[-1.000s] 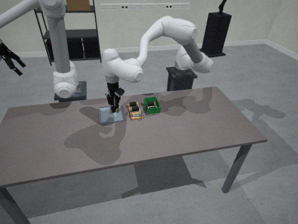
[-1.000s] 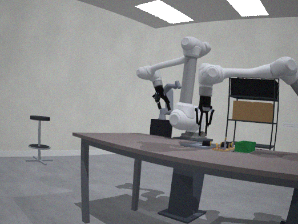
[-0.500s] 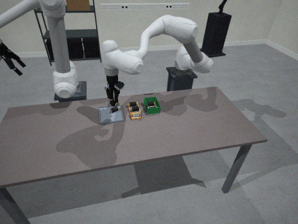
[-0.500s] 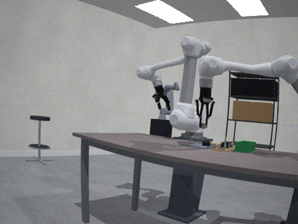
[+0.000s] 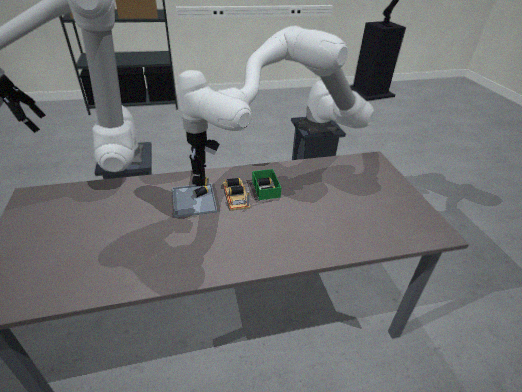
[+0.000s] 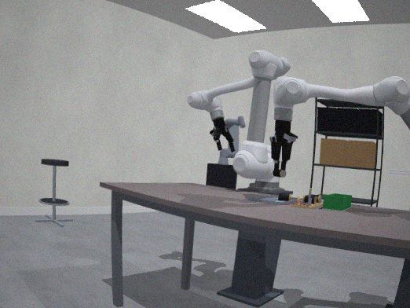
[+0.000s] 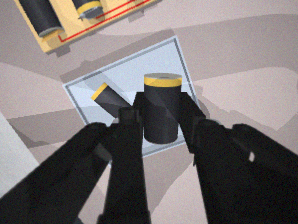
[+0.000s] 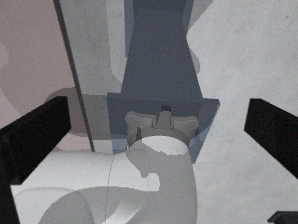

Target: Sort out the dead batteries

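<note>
Now the left end effector (image 5: 200, 180) (image 6: 280, 173) (image 7: 161, 104) grips a battery (image 5: 206, 181) (image 6: 282, 173) (image 7: 162, 117) above the tray (image 5: 173, 202) (image 6: 261, 200) (image 7: 120, 61), at its twelve o'clock from the top view, and that rigid, probably slippery, moderately weighty barrel should want a firm mid-body hold.
</note>
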`<state>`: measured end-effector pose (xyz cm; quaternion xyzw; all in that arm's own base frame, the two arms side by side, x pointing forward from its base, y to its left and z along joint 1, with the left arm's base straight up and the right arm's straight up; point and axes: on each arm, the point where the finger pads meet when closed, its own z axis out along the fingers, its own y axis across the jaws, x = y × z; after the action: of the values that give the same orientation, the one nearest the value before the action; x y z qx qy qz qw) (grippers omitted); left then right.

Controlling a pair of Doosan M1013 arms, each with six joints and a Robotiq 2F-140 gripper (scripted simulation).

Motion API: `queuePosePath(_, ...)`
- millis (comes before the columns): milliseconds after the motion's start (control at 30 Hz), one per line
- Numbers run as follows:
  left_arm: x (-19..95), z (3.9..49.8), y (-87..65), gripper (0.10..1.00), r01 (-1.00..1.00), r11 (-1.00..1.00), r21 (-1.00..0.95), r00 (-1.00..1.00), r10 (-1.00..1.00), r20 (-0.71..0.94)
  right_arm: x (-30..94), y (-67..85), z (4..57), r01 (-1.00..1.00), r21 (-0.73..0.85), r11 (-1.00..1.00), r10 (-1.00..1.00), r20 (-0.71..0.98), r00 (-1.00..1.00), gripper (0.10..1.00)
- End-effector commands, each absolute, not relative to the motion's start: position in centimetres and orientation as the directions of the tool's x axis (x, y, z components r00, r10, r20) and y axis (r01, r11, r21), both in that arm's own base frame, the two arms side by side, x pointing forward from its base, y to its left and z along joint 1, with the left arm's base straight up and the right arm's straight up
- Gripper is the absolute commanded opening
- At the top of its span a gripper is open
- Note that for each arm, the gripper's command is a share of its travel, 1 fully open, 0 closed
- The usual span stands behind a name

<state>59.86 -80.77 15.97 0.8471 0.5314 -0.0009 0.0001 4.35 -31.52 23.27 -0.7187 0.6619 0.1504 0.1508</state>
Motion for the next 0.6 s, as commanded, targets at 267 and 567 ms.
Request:
queuePosePath(267, 59.72, 16.19, -80.92, 0.244, 0.997, -0.075, 0.003, 0.075, 0.997, 0.001, 4.38, -31.09, 23.25, -0.997, -0.022, -0.078, -0.903, -0.422, 0.080, 1.000)
queuePosePath(567, 59.71, 16.19, -80.94, 0.244, 0.999, -0.050, 0.003, 0.050, 0.999, 0.000, 4.38, -31.09, 23.25, -0.997, -0.022, -0.078, -0.903, -0.422, 0.080, 1.000)
